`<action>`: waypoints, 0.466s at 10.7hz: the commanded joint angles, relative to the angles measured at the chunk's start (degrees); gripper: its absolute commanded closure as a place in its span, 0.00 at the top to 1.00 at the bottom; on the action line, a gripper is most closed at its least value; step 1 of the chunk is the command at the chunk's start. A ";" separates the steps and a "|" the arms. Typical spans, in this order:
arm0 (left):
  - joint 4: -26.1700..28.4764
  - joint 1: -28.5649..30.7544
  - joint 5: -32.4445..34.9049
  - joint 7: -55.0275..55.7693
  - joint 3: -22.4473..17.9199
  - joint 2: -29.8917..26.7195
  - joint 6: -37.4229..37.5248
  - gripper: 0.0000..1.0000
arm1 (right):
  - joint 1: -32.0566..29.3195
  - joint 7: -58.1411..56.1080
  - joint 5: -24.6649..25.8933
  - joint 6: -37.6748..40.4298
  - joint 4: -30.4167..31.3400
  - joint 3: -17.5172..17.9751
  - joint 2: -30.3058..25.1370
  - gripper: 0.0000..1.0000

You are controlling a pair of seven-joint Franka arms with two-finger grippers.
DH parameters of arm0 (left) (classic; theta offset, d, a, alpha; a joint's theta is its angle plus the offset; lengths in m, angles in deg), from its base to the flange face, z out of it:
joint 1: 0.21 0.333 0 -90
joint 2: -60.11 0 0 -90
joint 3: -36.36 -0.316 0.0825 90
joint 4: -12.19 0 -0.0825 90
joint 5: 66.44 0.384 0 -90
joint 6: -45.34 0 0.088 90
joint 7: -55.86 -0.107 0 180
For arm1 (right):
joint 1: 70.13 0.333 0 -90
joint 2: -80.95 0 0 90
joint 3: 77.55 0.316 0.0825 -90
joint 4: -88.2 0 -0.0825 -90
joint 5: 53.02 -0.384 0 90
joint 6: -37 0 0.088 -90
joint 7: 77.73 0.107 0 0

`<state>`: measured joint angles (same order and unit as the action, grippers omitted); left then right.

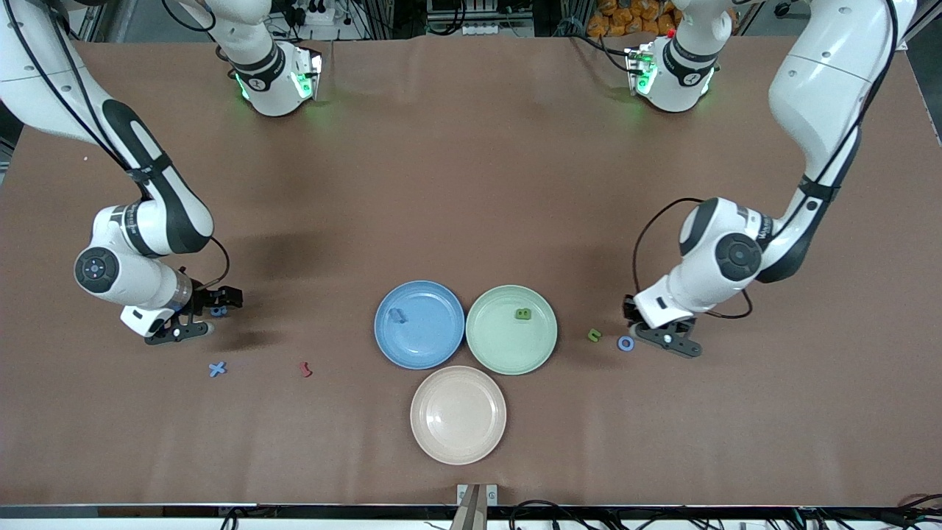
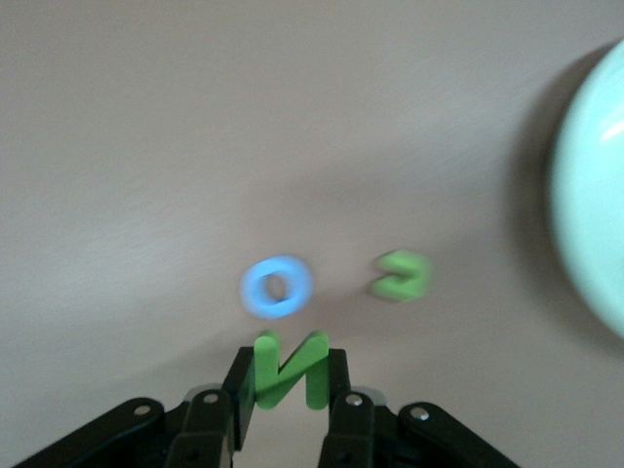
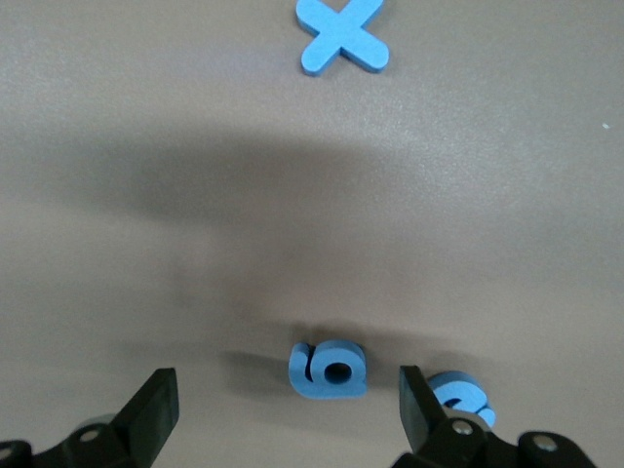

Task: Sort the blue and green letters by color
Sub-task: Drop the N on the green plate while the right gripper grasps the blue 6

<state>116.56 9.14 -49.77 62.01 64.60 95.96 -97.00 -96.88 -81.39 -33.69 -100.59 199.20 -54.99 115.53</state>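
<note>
- The right gripper (image 1: 197, 318), toward the right arm's end of the table, hangs low with its jaws spread wide and empty; in its wrist view a small flat blue foam letter shaped like an "a" (image 3: 328, 370) lies between the fingers, and a second curled blue foam letter (image 3: 458, 397) sits just beside one fingertip.
- These foam letters look very light, soft and slightly springy; pinching across the flat sides of a stroke seems the safest hold, and the neighbouring piece may get nudged.
- A blue foam cross-shaped letter (image 1: 217, 369) lies nearer the front camera, with a dark-red squiggly foam piece (image 1: 305, 369) beside it, not part of the sorting.
- A round blue plastic plate (image 1: 419, 324) holds one blue letter (image 1: 397, 316); a pale green plate (image 1: 511, 330) beside it holds one olive-green letter (image 1: 523, 314); a beige plate (image 1: 458, 415) sits nearer the camera.
- A small green foam letter (image 1: 594, 336) and a blue foam ring letter (image 1: 625, 344) lie on the brown table (image 1: 471, 169) near the green plate.
- The left gripper (image 2: 290, 390) is pinched narrow on a green foam "N" letter (image 2: 291, 369), just beside the ring.
</note>
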 commanded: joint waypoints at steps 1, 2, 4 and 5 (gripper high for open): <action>-7.41 -8.44 -2.07 13.15 1.91 2.54 2.16 0.00 | -1.02 -0.21 2.11 -2.32 0.98 0.55 0.49 1.00; -9.17 -10.91 -1.99 16.94 1.82 3.77 2.16 0.00 | -1.29 -0.21 2.73 -2.41 0.98 0.55 0.84 1.00; -13.12 -15.04 -1.99 22.22 1.38 7.53 2.16 0.04 | -2.08 -0.21 3.34 -3.29 0.98 0.55 1.80 1.00; -15.23 -16.80 -1.99 23.20 1.20 9.65 2.16 0.16 | -2.17 -0.21 3.61 -3.29 0.98 0.55 1.98 1.00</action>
<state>108.07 -4.77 -50.79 82.95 66.58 99.79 -95.76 -97.31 -81.49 -32.07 -102.61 199.70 -55.24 116.65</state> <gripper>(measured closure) 0.674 0.000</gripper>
